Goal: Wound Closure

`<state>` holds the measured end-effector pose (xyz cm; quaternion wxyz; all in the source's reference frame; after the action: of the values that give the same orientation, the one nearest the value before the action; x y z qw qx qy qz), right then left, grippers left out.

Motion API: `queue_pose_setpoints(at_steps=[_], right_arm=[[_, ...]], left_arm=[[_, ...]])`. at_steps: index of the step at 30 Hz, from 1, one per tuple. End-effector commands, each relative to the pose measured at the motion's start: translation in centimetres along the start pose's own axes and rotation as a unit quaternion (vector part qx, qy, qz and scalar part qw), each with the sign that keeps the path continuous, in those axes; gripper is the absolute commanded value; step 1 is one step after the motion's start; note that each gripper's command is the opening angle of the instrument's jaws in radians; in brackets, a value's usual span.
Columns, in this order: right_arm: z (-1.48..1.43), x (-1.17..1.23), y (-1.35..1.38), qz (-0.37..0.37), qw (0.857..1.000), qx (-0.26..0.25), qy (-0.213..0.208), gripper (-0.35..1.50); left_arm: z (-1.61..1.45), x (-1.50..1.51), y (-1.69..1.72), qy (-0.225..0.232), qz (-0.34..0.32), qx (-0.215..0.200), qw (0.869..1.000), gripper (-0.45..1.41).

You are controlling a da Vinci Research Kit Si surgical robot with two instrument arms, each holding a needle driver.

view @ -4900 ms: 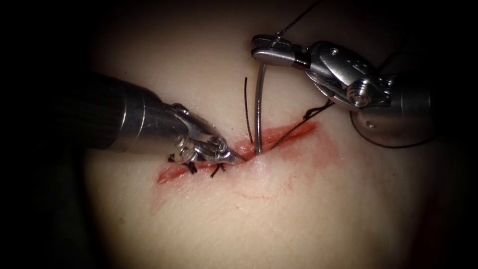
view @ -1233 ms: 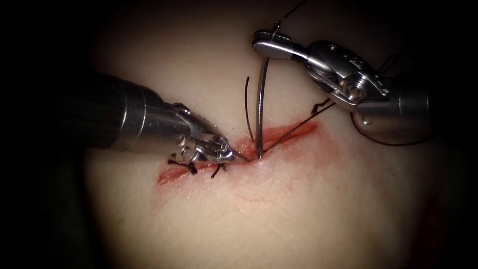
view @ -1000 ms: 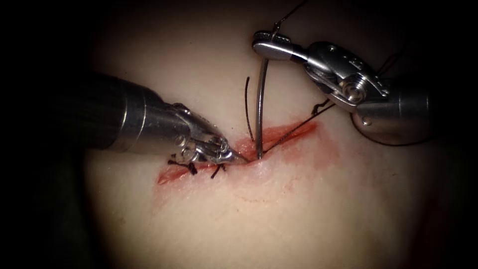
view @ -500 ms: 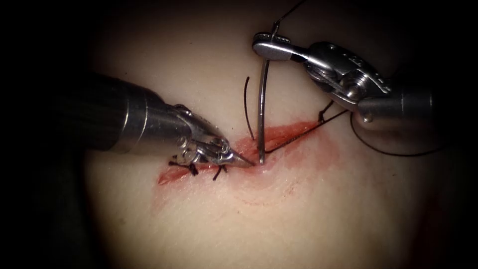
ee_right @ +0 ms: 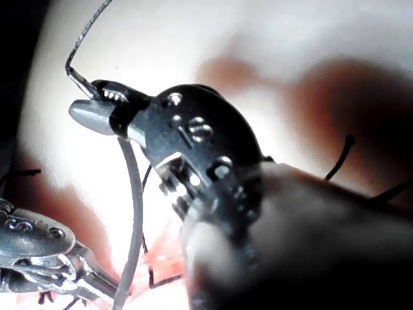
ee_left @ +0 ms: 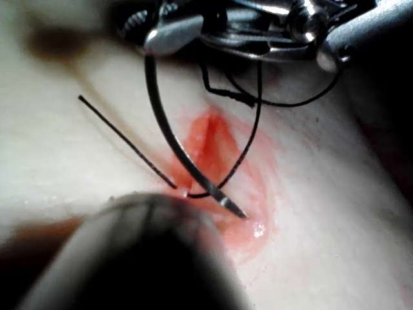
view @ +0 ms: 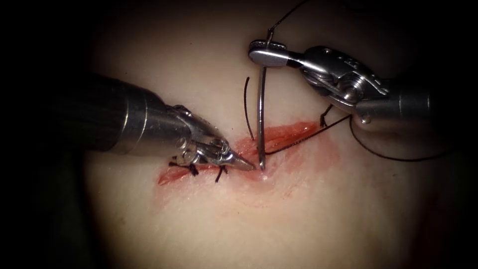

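Observation:
The tissue (view: 308,214) bears a slanting red cut (view: 284,137). My right tool (view: 269,52) is shut on the curved needle (view: 261,109) close to its tail. The needle hangs steeply, its point resting at the near lip of the cut's middle. The bare point (ee_left: 240,212) lies over the red cut and is not buried. My left tool (view: 245,164) is shut with nothing in it, its tip on the tissue just left of the needle point. Thread (view: 286,16) leaves the needle's tail upward. A second strand (view: 298,139) runs out of the cut toward the right tool.
Two dark stitches (view: 191,169) (view: 219,173) close the cut's left part beneath the left tool. A loose cut thread end (view: 246,107) stands up left of the needle. A thread loop (view: 388,157) lies below the right tool's shaft. Red fluid stains the tissue around the cut.
The right tool has rolled its wrist and lowered the needle, whose point has slid slightly down and right onto the cut's near lip. The left tool's tip followed slightly right.

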<state>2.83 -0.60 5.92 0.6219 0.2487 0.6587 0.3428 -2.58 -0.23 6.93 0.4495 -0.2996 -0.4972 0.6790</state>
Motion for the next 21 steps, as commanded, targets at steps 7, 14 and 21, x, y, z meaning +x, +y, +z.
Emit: queue_pose_setpoints(at_steps=[7,14,21], right_arm=[[0.10,0.26,0.01,-0.107,0.993,0.006,0.049,-0.35],[0.13,0.50,-0.09,-0.189,0.979,0.000,0.075,-0.35],[0.14,0.55,-0.10,-0.219,0.973,0.013,0.077,-0.35]], left_arm=[[0.08,-0.01,-0.05,-0.004,0.002,-0.001,1.000,-0.33],[0.11,-0.02,-0.02,-0.010,0.003,-0.002,1.000,-0.42],[0.09,0.00,0.02,-0.013,0.002,-0.006,1.000,-0.43]])
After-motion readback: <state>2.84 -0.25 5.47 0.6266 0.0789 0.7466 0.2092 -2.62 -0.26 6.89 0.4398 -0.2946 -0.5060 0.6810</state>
